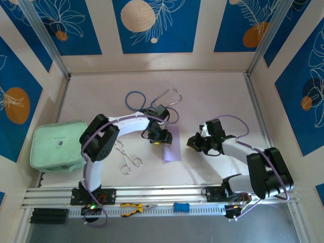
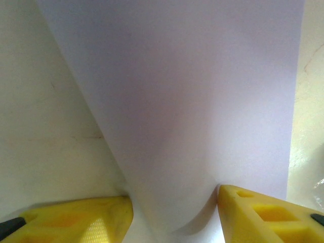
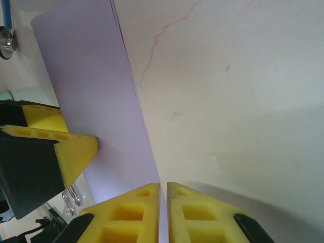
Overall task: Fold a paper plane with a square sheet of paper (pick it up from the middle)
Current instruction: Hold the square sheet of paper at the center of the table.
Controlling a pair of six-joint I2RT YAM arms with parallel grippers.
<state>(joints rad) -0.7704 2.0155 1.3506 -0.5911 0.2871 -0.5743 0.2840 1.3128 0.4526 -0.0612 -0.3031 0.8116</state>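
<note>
One square sheet of paper [image 1: 172, 148], doubled into a narrow strip, lies between the claws, nearer the left one. Right claw [image 3: 163, 200]: nearly shut, just beside the sheet's right edge, holding nothing. Left claw [image 2: 174, 215]: spread wide astride the bowed fold, gripping nothing, seemingly poised to crease.

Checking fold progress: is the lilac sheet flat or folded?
Folded over. From above the square sheet of paper is a narrow strip; the right wrist view shows two layers at its edge.
</note>
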